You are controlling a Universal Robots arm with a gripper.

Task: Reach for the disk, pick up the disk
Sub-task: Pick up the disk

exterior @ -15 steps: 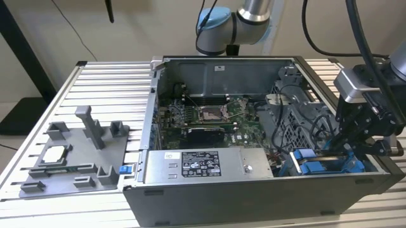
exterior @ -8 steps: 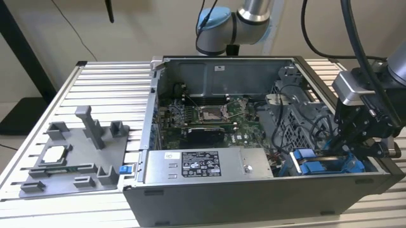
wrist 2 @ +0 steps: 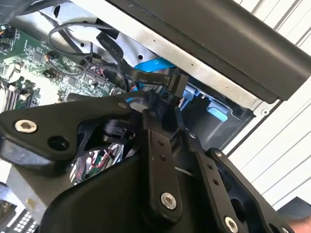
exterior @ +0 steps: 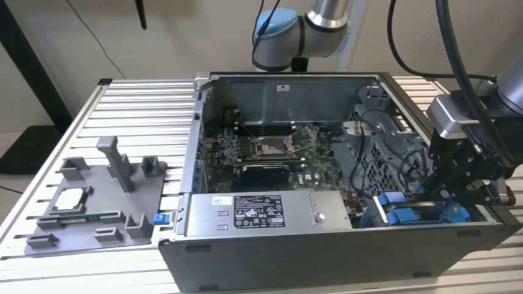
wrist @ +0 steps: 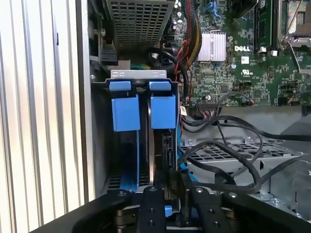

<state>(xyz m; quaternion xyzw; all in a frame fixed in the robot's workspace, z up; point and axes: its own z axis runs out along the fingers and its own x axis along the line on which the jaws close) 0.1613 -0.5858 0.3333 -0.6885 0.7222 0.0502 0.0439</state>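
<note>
Two blue-framed drives [wrist: 125, 112] upright in a corner bay of the computer case [exterior: 327, 257], gripper [wrist: 174, 188] at the disk [wrist: 163, 111] nearer the motherboard [wrist: 243, 68], whether it is clamped cannot be told.

Gripper [exterior: 451, 195] hangs at the blue-framed disk [exterior: 405, 217]; computer case [exterior: 327, 260] open.

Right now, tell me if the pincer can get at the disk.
Probably yes: the pincer hangs close to the blue-framed disk in the open case, and the black cables lie beside it, not across.
</note>
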